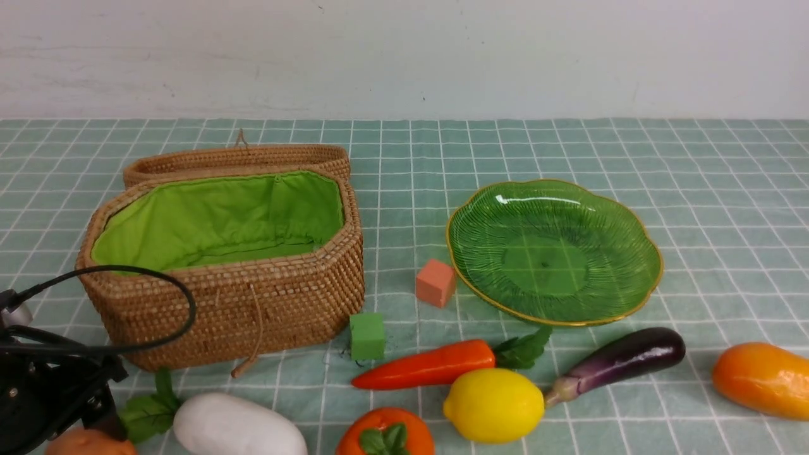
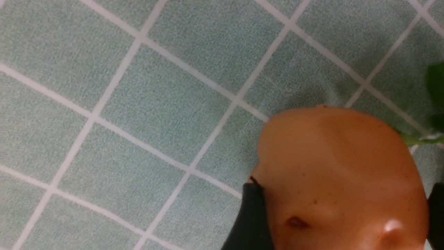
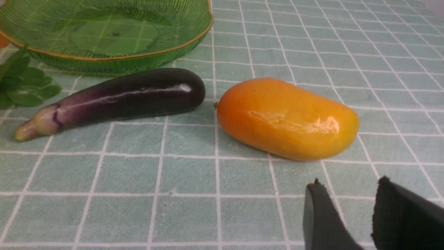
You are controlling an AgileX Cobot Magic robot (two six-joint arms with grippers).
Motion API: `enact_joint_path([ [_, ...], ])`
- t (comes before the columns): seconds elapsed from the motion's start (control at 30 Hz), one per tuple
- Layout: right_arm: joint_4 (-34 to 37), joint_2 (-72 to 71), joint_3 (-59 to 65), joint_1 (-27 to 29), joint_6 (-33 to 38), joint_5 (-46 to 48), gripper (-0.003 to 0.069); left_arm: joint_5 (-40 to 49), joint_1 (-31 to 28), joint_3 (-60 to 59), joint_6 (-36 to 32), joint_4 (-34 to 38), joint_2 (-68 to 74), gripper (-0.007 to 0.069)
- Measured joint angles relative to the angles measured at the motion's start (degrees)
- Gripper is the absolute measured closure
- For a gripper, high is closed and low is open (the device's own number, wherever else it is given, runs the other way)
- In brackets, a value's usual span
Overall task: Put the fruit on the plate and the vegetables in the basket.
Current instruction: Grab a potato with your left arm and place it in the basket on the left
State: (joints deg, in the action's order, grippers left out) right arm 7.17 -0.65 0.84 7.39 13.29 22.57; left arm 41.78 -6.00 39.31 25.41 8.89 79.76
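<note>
Sorting barely begun: wicker basket and green plate both empty, every fruit and vegetable on the counter. Left end effector open around brown potato, low by the counter; right end effector parted, empty, near mango.
</note>
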Motion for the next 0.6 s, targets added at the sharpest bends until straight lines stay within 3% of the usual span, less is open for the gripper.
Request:
enact_joint_path([
  [0.6,0.00,0.00,0.00,0.00,0.00,0.00,0.0418,1.36,0.00,-0.06,-1.83,0.39,-1.84,0.0055],
])
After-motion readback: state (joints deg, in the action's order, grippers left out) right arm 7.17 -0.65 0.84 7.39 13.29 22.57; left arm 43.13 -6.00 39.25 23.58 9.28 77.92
